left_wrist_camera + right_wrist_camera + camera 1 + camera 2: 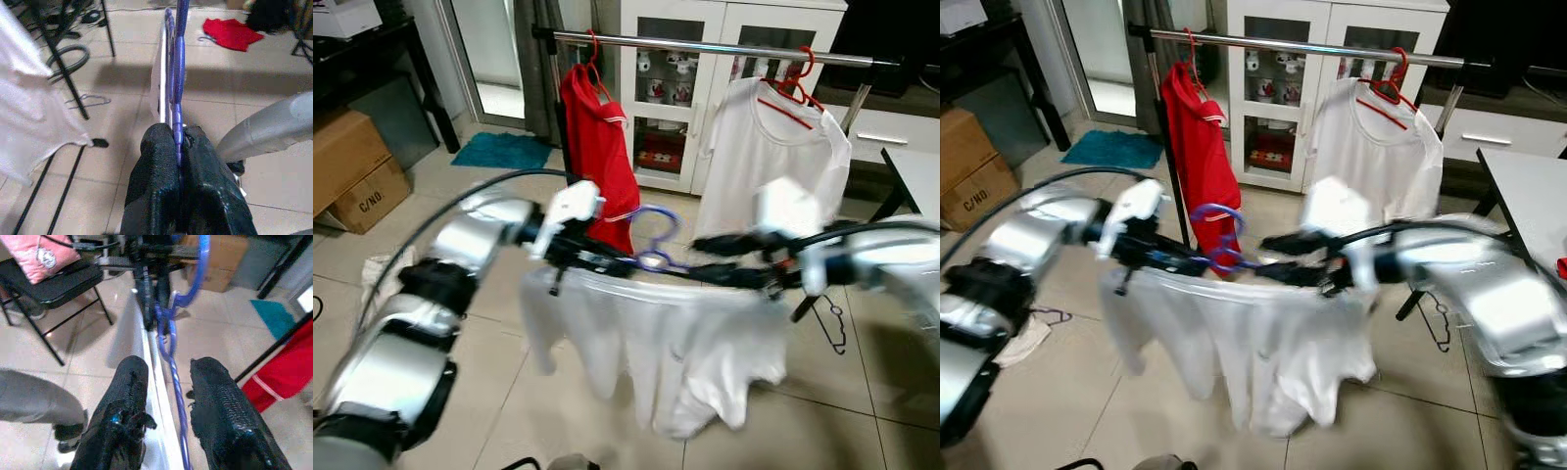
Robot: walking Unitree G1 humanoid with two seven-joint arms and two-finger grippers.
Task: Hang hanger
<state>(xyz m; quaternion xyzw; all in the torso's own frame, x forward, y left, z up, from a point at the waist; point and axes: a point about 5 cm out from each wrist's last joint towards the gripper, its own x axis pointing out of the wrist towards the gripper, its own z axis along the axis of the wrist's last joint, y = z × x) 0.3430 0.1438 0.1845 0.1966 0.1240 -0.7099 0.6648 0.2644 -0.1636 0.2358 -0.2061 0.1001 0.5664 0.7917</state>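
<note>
A blue hanger point(653, 233) carrying a white shirt point(656, 343) hangs in the air between my two grippers, in front of and below the metal clothes rail point(705, 46). My left gripper point(607, 262) is shut on one end of the hanger point(176, 63); the left wrist view shows its fingers point(156, 161) pressed together on the blue bar. My right gripper point(700, 258) is at the other end. Its fingers point(129, 377) stand open, with the blue hanger point(195, 279) running through the gap between them.
On the rail hang a red shirt point(597, 147) and a white shirt point(764, 166), with bare rail between them. Behind stands a white cabinet point(675, 88). Cardboard boxes point(352, 166) sit far left, a teal mat point(504, 150) lies on the tiles, and a black hanger point(830, 323) lies on the floor at right.
</note>
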